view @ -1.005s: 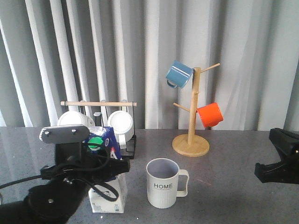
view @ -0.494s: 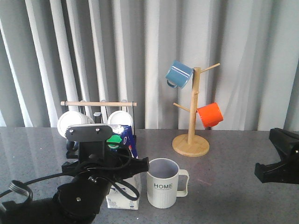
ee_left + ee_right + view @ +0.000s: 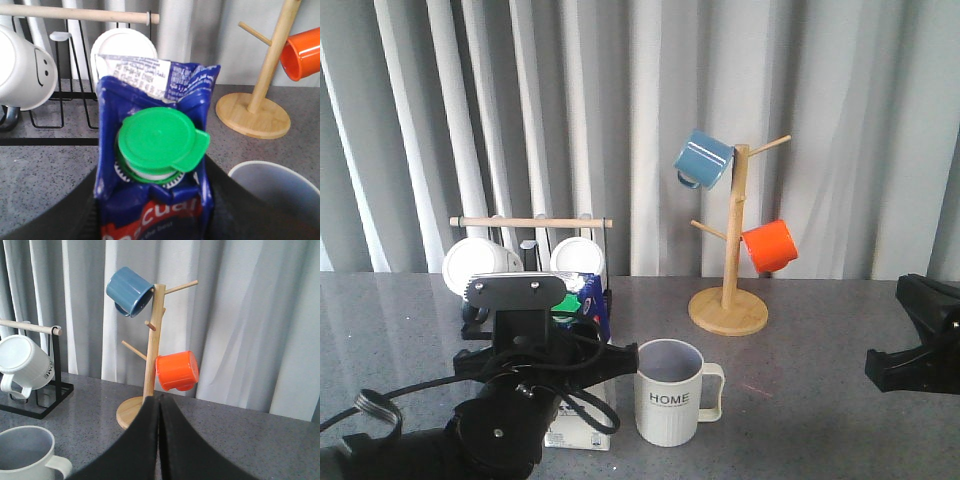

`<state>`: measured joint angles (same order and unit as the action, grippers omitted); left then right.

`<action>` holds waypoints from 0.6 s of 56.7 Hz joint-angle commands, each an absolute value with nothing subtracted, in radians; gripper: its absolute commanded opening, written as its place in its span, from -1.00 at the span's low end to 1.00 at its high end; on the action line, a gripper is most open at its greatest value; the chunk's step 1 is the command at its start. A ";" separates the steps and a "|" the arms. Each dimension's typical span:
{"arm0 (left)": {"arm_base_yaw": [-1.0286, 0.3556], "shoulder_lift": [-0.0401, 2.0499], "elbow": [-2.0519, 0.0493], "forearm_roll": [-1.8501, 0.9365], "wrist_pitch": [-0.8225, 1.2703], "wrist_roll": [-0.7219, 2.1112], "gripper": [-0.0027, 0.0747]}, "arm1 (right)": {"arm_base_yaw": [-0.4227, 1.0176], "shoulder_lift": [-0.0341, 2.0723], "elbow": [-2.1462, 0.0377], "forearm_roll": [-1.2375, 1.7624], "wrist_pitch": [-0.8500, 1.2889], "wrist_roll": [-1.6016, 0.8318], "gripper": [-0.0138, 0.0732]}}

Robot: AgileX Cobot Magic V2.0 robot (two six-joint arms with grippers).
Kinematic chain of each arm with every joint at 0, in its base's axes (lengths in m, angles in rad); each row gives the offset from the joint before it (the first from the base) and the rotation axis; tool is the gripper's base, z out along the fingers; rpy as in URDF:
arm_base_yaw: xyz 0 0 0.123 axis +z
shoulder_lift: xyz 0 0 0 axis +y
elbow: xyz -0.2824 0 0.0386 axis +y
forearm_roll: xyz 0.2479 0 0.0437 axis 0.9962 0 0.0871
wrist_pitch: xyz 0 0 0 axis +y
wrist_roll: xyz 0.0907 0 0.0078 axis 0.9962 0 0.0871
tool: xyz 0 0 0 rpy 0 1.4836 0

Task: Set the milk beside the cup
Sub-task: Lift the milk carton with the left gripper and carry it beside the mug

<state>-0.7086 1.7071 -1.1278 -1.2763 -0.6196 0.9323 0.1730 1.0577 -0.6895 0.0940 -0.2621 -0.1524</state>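
The milk [image 3: 590,302] is a blue and white carton with a green cap and stands upright just left of the cup [image 3: 668,392], a small gap between them. My left arm hides most of it. The cup is a cream smooth mug marked "HOME", with its handle to the right. My left gripper [image 3: 578,368] is shut on the milk [image 3: 150,95], one finger on each side below the cap. The cup's rim [image 3: 280,175] shows beside the carton. My right gripper [image 3: 882,368] is shut and empty at the table's right side, far from both. The cup also shows in the right wrist view [image 3: 22,450].
A wooden mug tree [image 3: 730,300] stands behind the cup, holding a blue mug [image 3: 703,158] and an orange mug [image 3: 769,246]. A black wire rack [image 3: 605,305] with smooth white mugs [image 3: 480,262] stands behind the milk at the back left.
My left gripper has carried the milk to the right, from well left of the cup to close beside it. The right arm has not moved.
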 commanded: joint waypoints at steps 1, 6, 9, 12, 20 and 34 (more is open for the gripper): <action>-0.712 1.665 -1.162 -1.237 -0.678 0.932 -0.41 | 0.169 1.039 -0.718 0.087 -0.336 -0.162 -0.70; -0.712 1.665 -1.162 -1.237 -0.674 0.931 -0.41 | 0.169 1.039 -0.718 0.087 -0.336 -0.162 -0.70; -0.712 1.666 -1.162 -1.237 -0.670 0.930 -0.40 | 0.169 1.039 -0.718 0.087 -0.336 -0.162 -0.70; -0.712 1.669 -1.162 -1.237 -0.664 0.930 -0.40 | 0.169 1.039 -0.718 0.087 -0.336 -0.162 -0.70; -0.712 1.684 -1.186 -1.239 -0.641 0.927 -0.34 | 0.169 1.039 -0.718 0.087 -0.336 -0.162 -0.70; -0.712 1.709 -1.230 -1.248 -0.610 0.927 -0.26 | 0.169 1.039 -0.718 0.087 -0.336 -0.162 -0.70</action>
